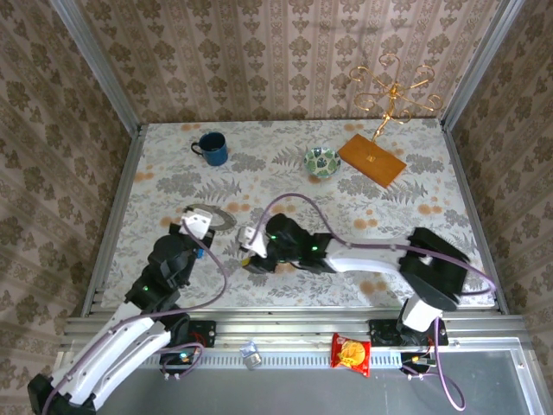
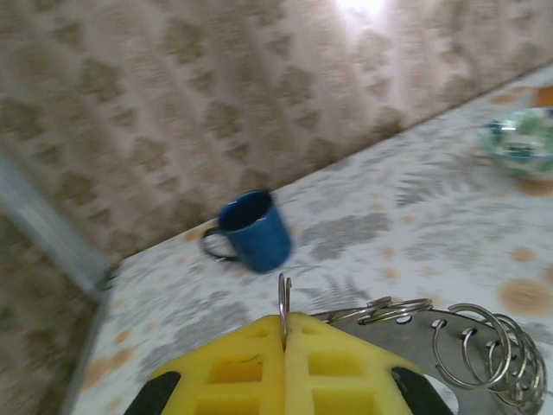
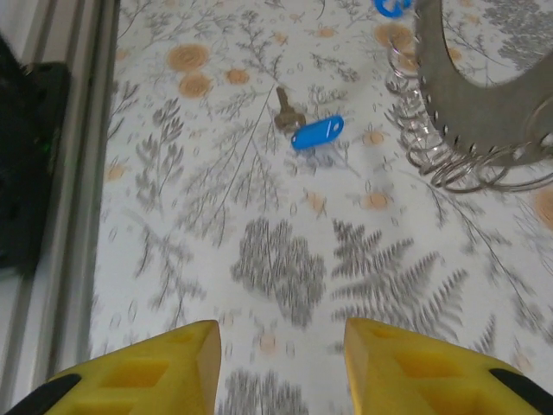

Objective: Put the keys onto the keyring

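The keyring point(image 2: 423, 341) is a flat grey-brown metal ring carrying several thin wire split loops. My left gripper point(image 2: 284, 322) is shut on one upright wire loop point(image 2: 283, 298) at the ring's edge. From above, the left gripper point(image 1: 200, 226) holds the keyring point(image 1: 225, 218) at centre left. One key point(image 3: 315, 132), with a blue head and a short blade, lies flat on the cloth beside the keyring point(image 3: 449, 82). A second blue piece point(image 3: 390, 7) shows at the top edge, cut off. My right gripper point(image 3: 281, 335) is open above bare cloth, well short of the key, and sits just right of the ring point(image 1: 244, 245).
A blue mug point(image 1: 212, 149) stands at the back left and a green patterned bowl point(image 1: 321, 160) at the back centre. An orange board point(image 1: 371, 158) with a gold wire stand is at the back right. The table's metal rail point(image 3: 78, 173) runs close by the right gripper.
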You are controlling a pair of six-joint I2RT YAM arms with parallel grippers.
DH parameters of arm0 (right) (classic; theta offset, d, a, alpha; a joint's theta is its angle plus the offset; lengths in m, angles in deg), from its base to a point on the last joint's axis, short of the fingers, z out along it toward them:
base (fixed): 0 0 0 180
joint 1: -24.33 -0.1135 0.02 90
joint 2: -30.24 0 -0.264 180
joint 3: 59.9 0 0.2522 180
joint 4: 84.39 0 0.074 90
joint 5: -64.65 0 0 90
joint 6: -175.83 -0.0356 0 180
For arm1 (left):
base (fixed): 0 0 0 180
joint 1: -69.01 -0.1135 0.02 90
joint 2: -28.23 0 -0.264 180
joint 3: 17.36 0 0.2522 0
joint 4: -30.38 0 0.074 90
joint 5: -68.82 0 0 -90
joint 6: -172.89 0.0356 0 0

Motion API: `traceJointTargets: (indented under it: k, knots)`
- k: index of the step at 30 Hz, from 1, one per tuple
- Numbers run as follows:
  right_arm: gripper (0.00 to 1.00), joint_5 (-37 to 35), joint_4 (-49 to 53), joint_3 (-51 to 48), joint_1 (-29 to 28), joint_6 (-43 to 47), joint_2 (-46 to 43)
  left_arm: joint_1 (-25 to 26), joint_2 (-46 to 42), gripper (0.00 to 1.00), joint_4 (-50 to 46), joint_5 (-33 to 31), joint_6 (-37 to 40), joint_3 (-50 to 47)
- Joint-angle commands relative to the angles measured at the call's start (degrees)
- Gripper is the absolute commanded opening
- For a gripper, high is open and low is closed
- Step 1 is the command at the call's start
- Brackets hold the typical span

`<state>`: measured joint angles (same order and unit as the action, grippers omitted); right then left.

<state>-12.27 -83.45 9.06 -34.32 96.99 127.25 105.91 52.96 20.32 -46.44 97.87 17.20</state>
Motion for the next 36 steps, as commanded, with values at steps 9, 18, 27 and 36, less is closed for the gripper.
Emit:
traceJointTargets:
  k: [9,18,27,36]
  knots:
    - [0.43,-1.0,-0.23,24.43,-0.6,-26.19,23.77,-12.41,-7.34,0.0,-6.69,-13.39,2.16,4.69]
    - [0.44,3.99,12.5,39.72,1.42,-36.95,34.72,-14.75,-9.68,0.0,-7.29,-13.95,4.96,4.87]
    - [0.41,10.62,17.42,47.96,1.88,-36.82,40.62,-14.85,-9.76,0.0,-8.09,-12.98,4.52,5.13]
    - [0.19,13.28,18.26,50.71,1.88,-36.69,42.4,-14.84,-9.7,0.0,-8.7,-12.01,4.44,5.39]
